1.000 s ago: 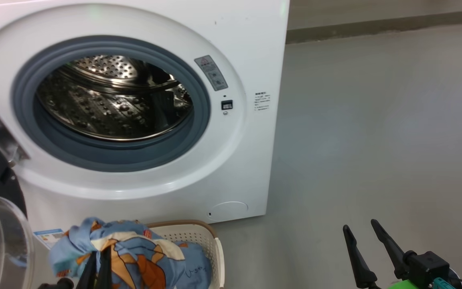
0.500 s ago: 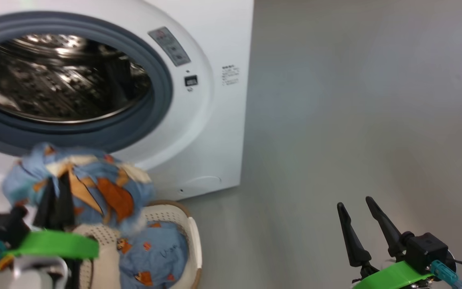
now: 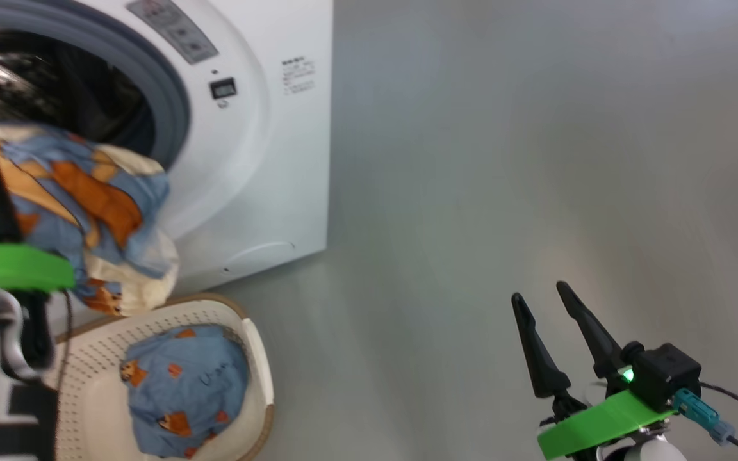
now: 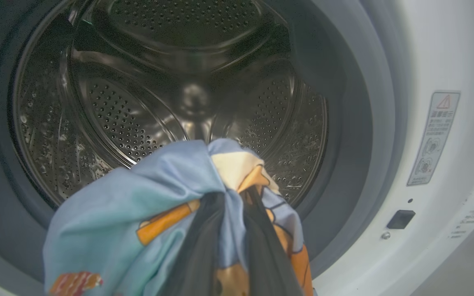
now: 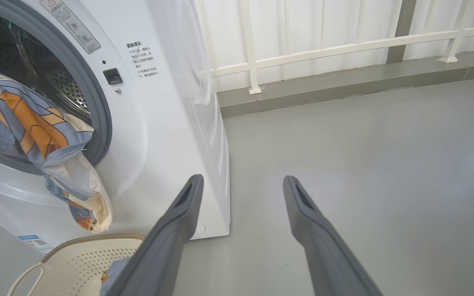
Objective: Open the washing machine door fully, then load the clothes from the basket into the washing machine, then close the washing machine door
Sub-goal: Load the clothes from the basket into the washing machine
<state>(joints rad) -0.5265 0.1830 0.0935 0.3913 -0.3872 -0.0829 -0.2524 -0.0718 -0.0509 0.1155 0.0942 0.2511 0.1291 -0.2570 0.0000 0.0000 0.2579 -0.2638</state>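
left wrist view: left jaws tight on soft clothes (image 4: 138, 197) by perforated drum (image 4: 130, 123); right jaws apart

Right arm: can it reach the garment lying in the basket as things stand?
Probably yes. The right gripper is open, empty, over bare floor beside the basket; the garment lies exposed in its open top. The held cloth in the left gripper hangs near the far rim.

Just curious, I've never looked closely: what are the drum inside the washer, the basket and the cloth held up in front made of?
Drum: looks like polished steel, with mirror glints and punched holes.
Basket: likely matte cream plastic with moulded perforations and a brown woven-look rim.
Cloth: soft printed fabric, perhaps cotton; it folds and drapes.
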